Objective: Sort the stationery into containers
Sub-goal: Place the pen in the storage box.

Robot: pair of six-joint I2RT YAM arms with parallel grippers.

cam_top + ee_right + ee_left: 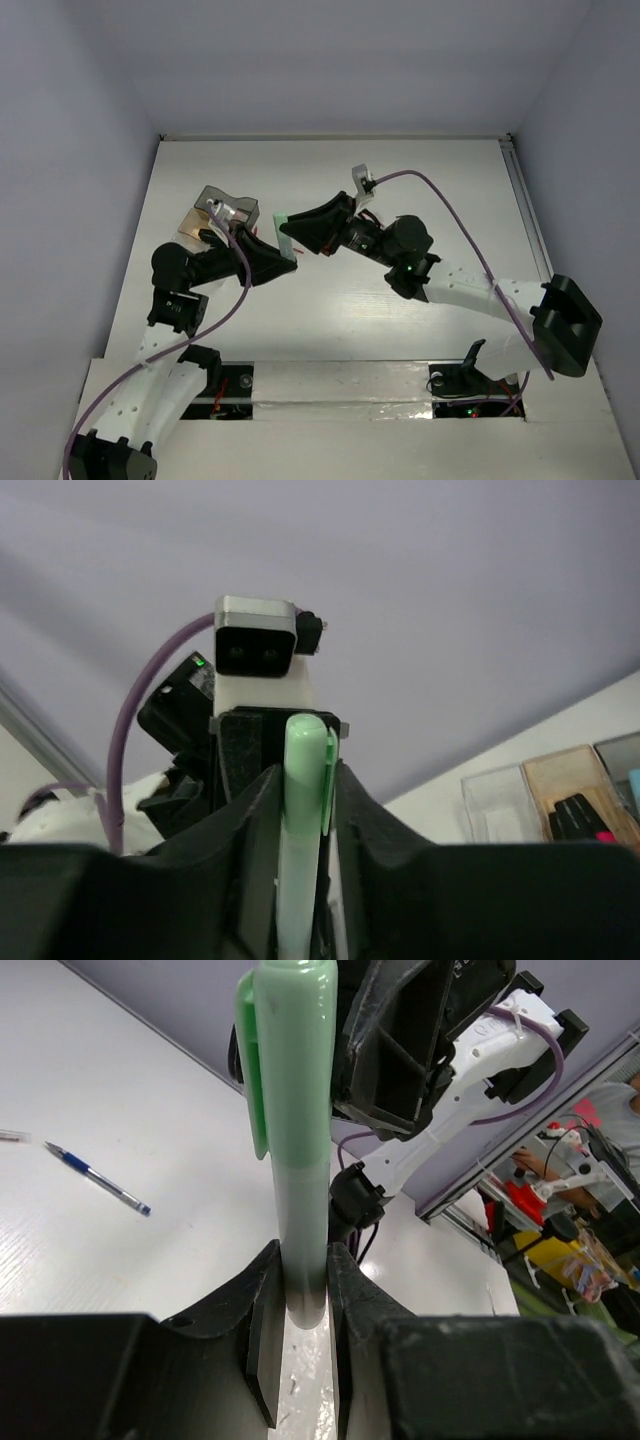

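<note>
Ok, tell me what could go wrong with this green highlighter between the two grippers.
1. The left gripper pinches only the end of the green highlighter; it may pivot or slip if the right gripper backs off.
2. With both grippers around it, pulling apart could flick it onto the table, outside the containers.

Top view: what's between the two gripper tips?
A green highlighter spans from the left gripper to the right gripper. The top view shows it; each wrist view shows one end sitting between that gripper's fingers.
</note>
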